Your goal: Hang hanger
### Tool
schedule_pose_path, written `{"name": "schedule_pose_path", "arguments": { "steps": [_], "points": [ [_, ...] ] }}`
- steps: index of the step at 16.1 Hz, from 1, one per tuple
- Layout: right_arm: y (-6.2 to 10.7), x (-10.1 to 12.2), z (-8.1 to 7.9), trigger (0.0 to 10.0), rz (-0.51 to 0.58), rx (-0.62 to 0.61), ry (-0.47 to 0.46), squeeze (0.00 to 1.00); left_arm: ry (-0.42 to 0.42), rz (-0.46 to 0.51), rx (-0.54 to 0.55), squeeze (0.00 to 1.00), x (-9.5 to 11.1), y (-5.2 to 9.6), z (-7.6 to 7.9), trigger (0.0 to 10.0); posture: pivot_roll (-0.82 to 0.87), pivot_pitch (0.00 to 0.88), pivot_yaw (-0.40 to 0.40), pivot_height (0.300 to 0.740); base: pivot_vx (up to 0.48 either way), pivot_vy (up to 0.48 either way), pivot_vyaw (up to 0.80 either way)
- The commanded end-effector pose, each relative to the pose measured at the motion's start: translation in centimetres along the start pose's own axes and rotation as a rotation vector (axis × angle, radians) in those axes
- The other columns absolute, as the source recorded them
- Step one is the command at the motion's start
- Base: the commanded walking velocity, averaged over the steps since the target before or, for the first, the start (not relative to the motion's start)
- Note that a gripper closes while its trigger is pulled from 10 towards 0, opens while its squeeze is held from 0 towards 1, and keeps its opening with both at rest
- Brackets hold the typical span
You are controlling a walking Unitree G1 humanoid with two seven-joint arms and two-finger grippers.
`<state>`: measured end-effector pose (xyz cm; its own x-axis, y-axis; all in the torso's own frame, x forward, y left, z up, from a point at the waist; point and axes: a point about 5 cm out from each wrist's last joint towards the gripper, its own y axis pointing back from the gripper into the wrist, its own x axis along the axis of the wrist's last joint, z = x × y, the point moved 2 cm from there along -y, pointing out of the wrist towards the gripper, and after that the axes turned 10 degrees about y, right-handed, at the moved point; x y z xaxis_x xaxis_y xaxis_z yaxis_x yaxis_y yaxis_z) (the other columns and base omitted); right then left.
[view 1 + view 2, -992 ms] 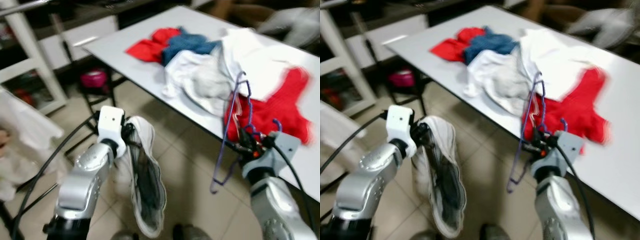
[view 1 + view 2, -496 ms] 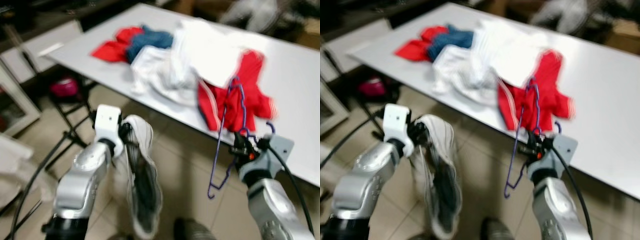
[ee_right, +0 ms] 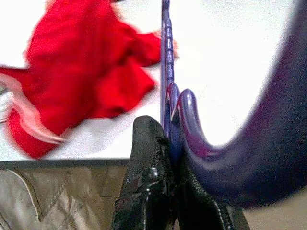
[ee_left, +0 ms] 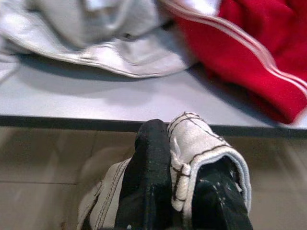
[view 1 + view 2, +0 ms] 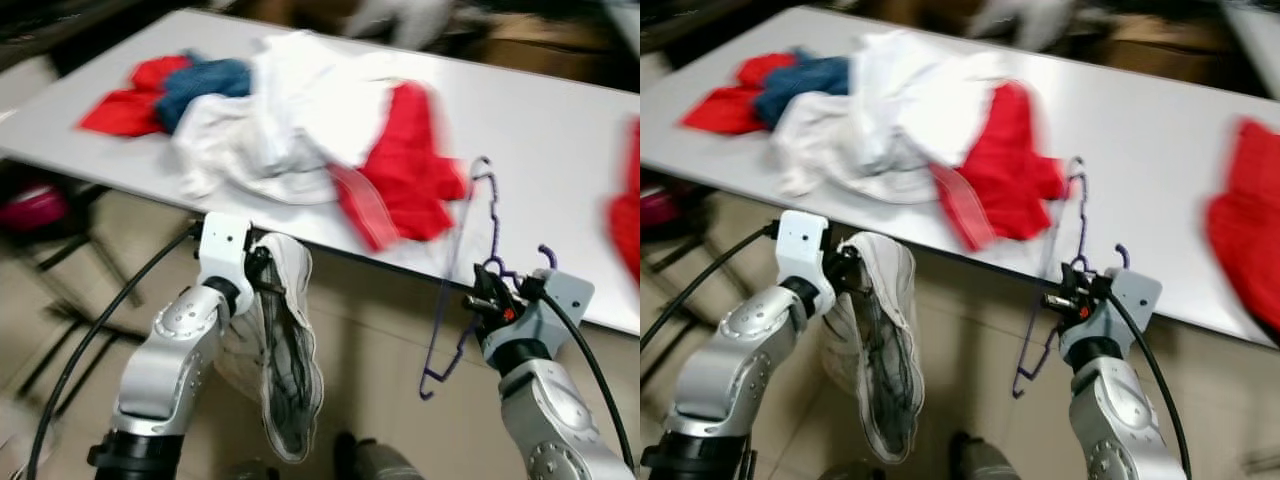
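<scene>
The right pincer (image 5: 480, 301) is closed tight on a purple hanger (image 5: 462, 262), its two black fingers (image 3: 146, 187) pressed together around the thin wire near the base of the hook. The hanger is slim and bare, with no garment on it; it stands roughly upright in the grip, its upper part rising in front of the worktop (image 5: 560, 130) edge and its lower corner hanging down over the tiled floor (image 5: 380, 350). The curved hook shows large and blurred close to the wrist camera (image 3: 259, 143).

The left pincer (image 5: 262, 275) is clamped on the rim of a white garment (image 5: 285, 370), one finger (image 4: 146, 177) outside the stitched hem and the other inside, with the cloth drooping below the worktop edge.

On the white worktop lies a heap of clothes: a red piece with white stripes (image 5: 400, 170) nearest the hanger, white pieces (image 5: 270, 120) beside it, a blue one (image 5: 205, 80) and another red one (image 5: 125, 105) farther left
</scene>
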<state>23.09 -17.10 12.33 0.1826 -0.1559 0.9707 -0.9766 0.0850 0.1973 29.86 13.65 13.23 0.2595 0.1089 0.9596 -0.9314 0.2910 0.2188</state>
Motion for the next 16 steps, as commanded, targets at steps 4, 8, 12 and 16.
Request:
{"name": "schedule_pose_path", "arguments": {
  "steps": [4, 8, 12, 16],
  "points": [
    [0.34, -0.33, 0.22, 10.0, -0.03, -0.009, 0.013, 0.0, -0.025, 0.055, -0.013, 0.0, 1.3, 0.22, 0.17, 10.0, -0.06, 0.115, 0.022, 0.74, 0.0, 0.0, -0.79],
    [0.48, -0.5, -0.06, 10.0, -0.041, 0.007, 0.02, 0.0, -0.042, 0.064, -0.023, 0.0, 1.47, 0.22, 0.46, 10.0, -0.06, 0.111, 0.023, 0.74, 0.0, -0.065, -0.16],
    [0.51, -0.66, -0.02, 10.0, -0.049, 0.008, 0.028, 0.0, -0.047, 0.064, -0.026, 0.0, 1.48, 0.18, 0.46, 10.0, -0.06, 0.104, 0.021, 0.74, 0.0, -0.274, 0.0],
    [0.59, -0.75, 0.04, 10.0, -0.053, 0.013, 0.042, 0.0, -0.048, 0.062, -0.03, 0.0, 1.45, 0.22, 0.53, 10.0, -0.06, 0.102, 0.019, 0.74, 0.0, -0.276, 0.0]
  ]
}}
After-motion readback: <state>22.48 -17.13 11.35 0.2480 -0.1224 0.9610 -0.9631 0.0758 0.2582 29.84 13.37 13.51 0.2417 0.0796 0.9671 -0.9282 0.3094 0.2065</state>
